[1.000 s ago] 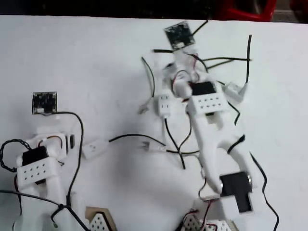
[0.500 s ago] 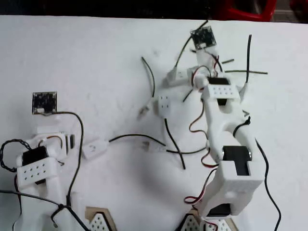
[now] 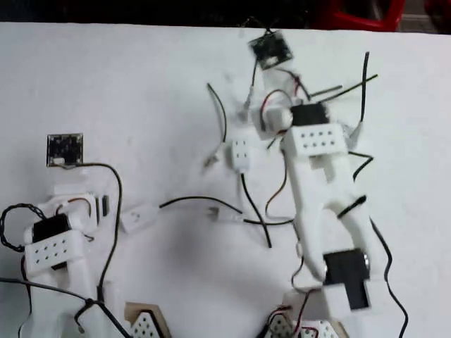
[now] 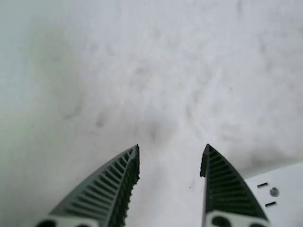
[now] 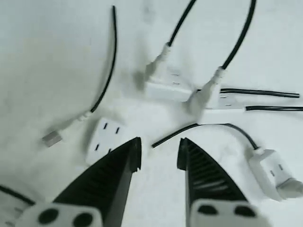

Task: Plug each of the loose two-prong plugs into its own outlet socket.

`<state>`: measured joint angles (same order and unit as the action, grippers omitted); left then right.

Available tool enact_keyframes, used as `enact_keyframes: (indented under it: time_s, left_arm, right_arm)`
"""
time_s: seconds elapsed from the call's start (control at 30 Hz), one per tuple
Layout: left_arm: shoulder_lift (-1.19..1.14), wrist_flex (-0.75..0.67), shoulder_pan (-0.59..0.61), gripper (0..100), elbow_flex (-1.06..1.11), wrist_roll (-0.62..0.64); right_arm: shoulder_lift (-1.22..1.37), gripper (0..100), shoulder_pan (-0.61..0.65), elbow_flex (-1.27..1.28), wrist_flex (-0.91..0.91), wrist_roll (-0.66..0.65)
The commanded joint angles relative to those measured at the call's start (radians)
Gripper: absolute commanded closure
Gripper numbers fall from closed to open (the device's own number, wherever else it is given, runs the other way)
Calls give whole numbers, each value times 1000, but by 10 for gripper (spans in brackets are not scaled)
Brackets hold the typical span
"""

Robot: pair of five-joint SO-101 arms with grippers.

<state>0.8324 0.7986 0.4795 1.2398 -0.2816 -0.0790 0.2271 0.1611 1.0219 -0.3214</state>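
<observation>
My right gripper [image 5: 158, 152] is open and hovers above the table just past a white outlet socket [image 5: 105, 138]. A loose two-prong plug [image 5: 52, 138] on a black cord lies beside that socket. Farther on, two white plug bodies [image 5: 166, 88] lie close together, each with a black cord. In the high view the same socket [image 3: 241, 153] and loose plug [image 3: 210, 160] sit mid-table, left of the right arm [image 3: 317, 176]. A second socket [image 3: 139, 217] and another plug [image 3: 221, 214] lie nearer the front. My left gripper [image 4: 171, 158] is open over bare table, with a white socket [image 4: 279, 194] next to it.
Black cords [image 3: 257, 218] loop and cross over the table's middle and around the right arm. Another white socket [image 5: 272, 172] lies off to one side of the right gripper. The left arm [image 3: 53, 243] sits at the front left with its own cable [image 3: 113, 211] trailing.
The right arm swung to the right and then back to the left, dragging cords near it. The left arm has not moved.
</observation>
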Motion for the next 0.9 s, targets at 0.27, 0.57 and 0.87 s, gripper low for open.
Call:
enact_keyframes:
  time_s: [0.27, 0.57, 0.87]
  left_arm:
    - [28, -20, 53, 785, -8, 12]
    - [28, -20, 53, 785, -6, 12]
    - [28, -20, 53, 785, -5, 12]
  right_arm:
    - [-154, 890, 205, 184, 15, 261]
    - [28, 891, 298, 176, -199, 442]
    - [280, 890, 295, -28, -163, 646]
